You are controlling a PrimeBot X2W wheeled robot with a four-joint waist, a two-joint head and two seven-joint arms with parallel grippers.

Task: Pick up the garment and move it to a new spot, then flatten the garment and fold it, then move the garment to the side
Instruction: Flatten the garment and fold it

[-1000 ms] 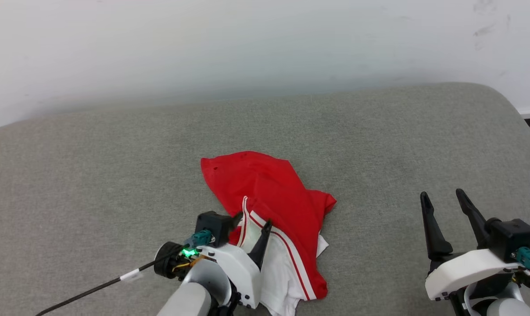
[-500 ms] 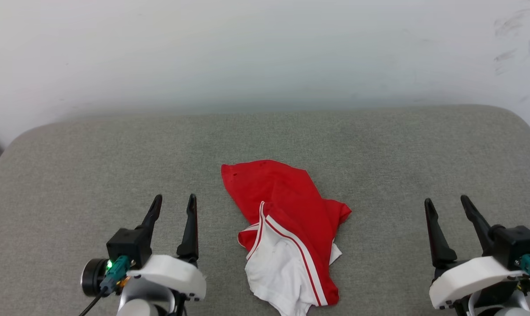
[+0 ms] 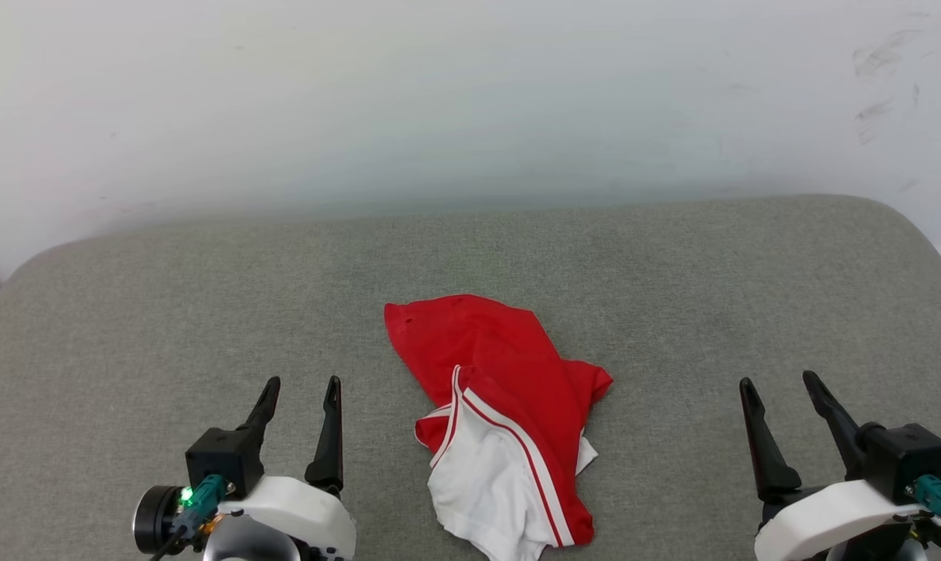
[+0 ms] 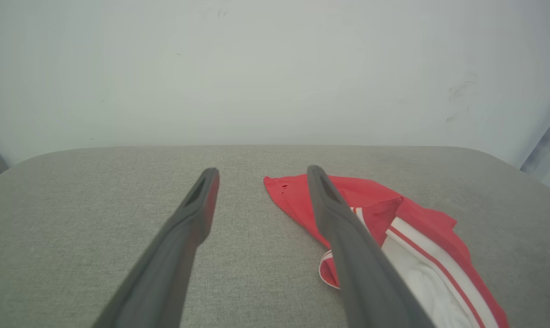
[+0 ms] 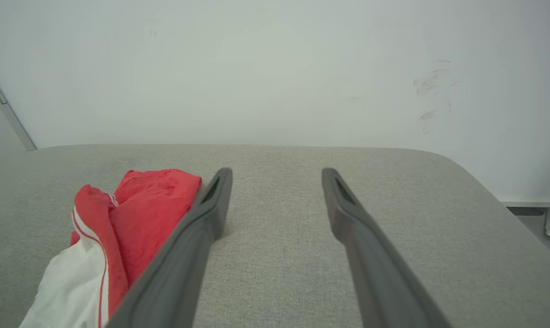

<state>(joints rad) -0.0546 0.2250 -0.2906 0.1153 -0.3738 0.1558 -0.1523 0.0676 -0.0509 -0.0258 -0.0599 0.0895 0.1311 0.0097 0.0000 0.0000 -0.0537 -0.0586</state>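
crumpled garment (image 3: 509, 382) lies on the grey cushion (image 3: 206, 296).

On the worktop (image 3: 167, 296), about midway across and toward the front edge: the garment (image 3: 502, 405), bunched in a heap with one layer lapped over another. Behind the worktop, along its whole far edge: the wall (image 3: 470, 101). At the front left, near the garment but apart from it: the left gripper (image 3: 303, 382), jaws pointing toward the wall. At the front right, well apart from the garment: the right gripper (image 3: 777, 379), jaws pointing the same way. Between the two grippers, nearer the left one: the garment. Around the heap on every side: bare worktop.
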